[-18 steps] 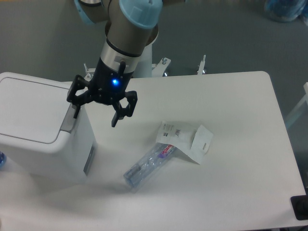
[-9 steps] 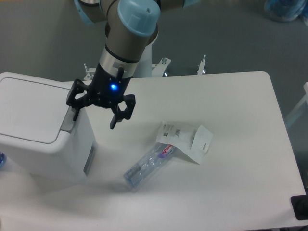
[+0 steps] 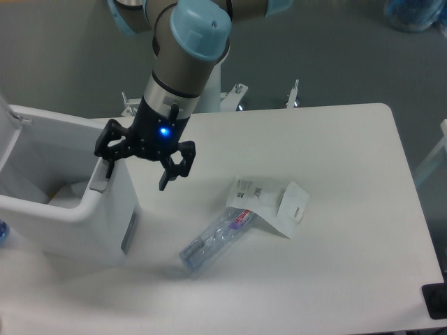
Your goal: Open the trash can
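one white trash can (image 3: 77,216) stands at the left edge of a white table (image 3: 335,279). one robot arm reaches down from the top, and its black gripper (image 3: 135,169) has its two fingers spread wide, holding nothing. one finger (image 3: 108,165) touches the grey push tab (image 3: 100,180) on the bin's right rim; the other hangs over the table. one clear plastic packet with a toothbrush (image 3: 218,237) and a white card lies in the middle of the table. half a second ago the lid lay flat and shut; now the lid (image 3: 8,129) stands swung up at the far left and the bin's inside shows. the gripper has barely shifted. the floor around is plain grey.
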{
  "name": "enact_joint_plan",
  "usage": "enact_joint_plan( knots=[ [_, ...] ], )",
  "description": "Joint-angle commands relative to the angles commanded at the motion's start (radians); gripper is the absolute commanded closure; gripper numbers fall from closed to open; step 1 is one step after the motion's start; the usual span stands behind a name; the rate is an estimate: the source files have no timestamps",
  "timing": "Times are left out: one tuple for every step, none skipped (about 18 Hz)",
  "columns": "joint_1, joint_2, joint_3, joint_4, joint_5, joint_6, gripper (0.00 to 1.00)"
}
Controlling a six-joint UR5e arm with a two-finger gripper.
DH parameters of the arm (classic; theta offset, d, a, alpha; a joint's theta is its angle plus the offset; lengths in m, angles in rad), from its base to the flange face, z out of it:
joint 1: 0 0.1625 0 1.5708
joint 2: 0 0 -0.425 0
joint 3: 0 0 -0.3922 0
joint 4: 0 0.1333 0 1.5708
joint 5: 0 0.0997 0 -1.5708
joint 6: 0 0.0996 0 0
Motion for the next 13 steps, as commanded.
enact_joint_plan(
  knots=[
    [0.000, -0.002, 0.011, 0.000, 0.000, 0.002, 0.00],
    [0.000, 0.000, 0.026, -0.002, 0.000, 0.002, 0.00],
    [0.002, 0.000, 0.037, 0.000, 0.008, 0.003, 0.00],
    [0.003, 0.000, 0.043, 0.002, 0.017, 0.008, 0.00],
    [0.011, 0.000, 0.052, 0.005, 0.026, 0.014, 0.00],
    [0.021, -0.002, 0.057, 0.017, 0.038, 0.017, 0.00],
    [0.044, -0.002, 0.058, 0.034, 0.057, 0.017, 0.00],
    [0.066, -0.003, 0.058, 0.053, 0.072, 0.018, 0.00],
    [0.080, -0.005, 0.058, 0.073, 0.090, 0.023, 0.00],
    [0.089, -0.009, 0.057, 0.080, 0.109, 0.038, 0.00],
    [0.098, -0.011, 0.054, 0.080, 0.135, 0.063, 0.00],
    [0.113, -0.012, 0.049, 0.080, 0.168, 0.089, 0.00],
    [0.133, -0.020, 0.046, 0.080, 0.199, 0.118, 0.00]
  ],
)
